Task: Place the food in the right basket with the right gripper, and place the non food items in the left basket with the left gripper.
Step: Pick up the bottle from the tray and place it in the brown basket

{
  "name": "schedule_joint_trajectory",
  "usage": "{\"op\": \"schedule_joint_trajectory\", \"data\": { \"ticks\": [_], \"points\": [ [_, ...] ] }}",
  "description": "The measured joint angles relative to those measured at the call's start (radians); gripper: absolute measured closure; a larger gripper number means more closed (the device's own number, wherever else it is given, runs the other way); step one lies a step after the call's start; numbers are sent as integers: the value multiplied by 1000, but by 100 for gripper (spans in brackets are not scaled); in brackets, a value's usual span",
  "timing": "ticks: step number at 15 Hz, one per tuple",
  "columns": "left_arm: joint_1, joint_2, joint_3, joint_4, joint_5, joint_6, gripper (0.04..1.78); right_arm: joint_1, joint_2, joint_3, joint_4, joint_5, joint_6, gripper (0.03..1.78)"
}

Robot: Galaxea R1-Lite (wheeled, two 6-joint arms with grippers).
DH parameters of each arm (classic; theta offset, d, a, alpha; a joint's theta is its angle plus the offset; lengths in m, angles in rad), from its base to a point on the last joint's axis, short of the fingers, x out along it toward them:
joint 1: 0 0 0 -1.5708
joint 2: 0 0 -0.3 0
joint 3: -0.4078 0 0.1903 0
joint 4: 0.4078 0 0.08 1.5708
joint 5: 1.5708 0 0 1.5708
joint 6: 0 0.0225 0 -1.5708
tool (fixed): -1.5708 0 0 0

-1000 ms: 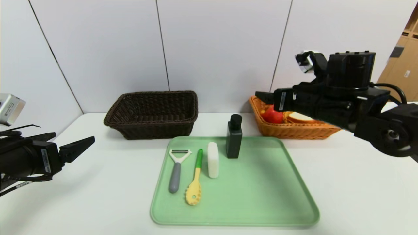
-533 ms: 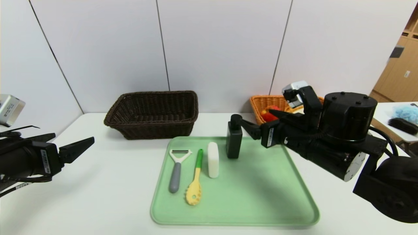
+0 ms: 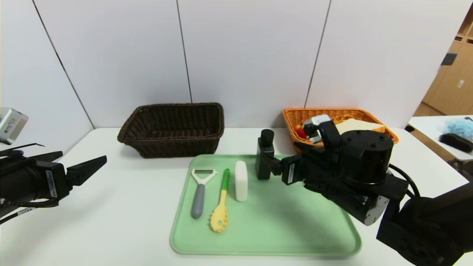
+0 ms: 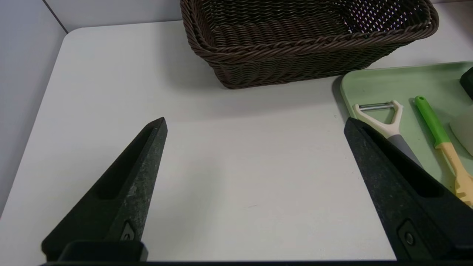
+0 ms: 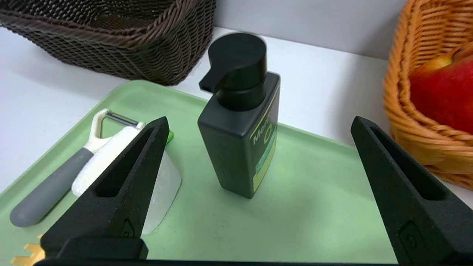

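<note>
Right gripper [image 5: 258,125]: jaws spread wide, holding nothing, low over the green tray [image 3: 295,229], fingers pointing at the black pump bottle [image 3: 264,157].
Change since a second ago: the right arm has swung down and inward from above the orange basket [image 3: 295,122] to the tray; its fingertip now sits just beside the bottle, though contact cannot be told.
Left gripper [image 4: 255,125]: fingers wide apart, empty, parked over bare table [image 3: 122,199] at the left, unmoved.
Pump bottle: upright at the tray's back edge, matte black, square body, round pump head, green label on one side.
Other tray items: white bar [image 3: 241,180] just beside the bottle, then green-handled yellow pasta spoon [image 3: 221,203] and grey-handled peeler [image 3: 200,192], the last two lying flat.
Brown basket [image 3: 173,127]: behind the tray to the left.
Orange basket contents: red apple [image 5: 443,92] and bread slice [image 3: 356,125].
</note>
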Motion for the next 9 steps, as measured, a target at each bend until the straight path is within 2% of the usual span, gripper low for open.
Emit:
{"op": "schedule_joint_trajectory", "data": {
  "ticks": [5,9],
  "points": [
    [0,-4,9,0,0,2,13,2,97,-13,-11,-3,31,12],
    [-1,-8,20,0,0,1,13,3,184,-80,-69,-5,31,12]
  ]
}}
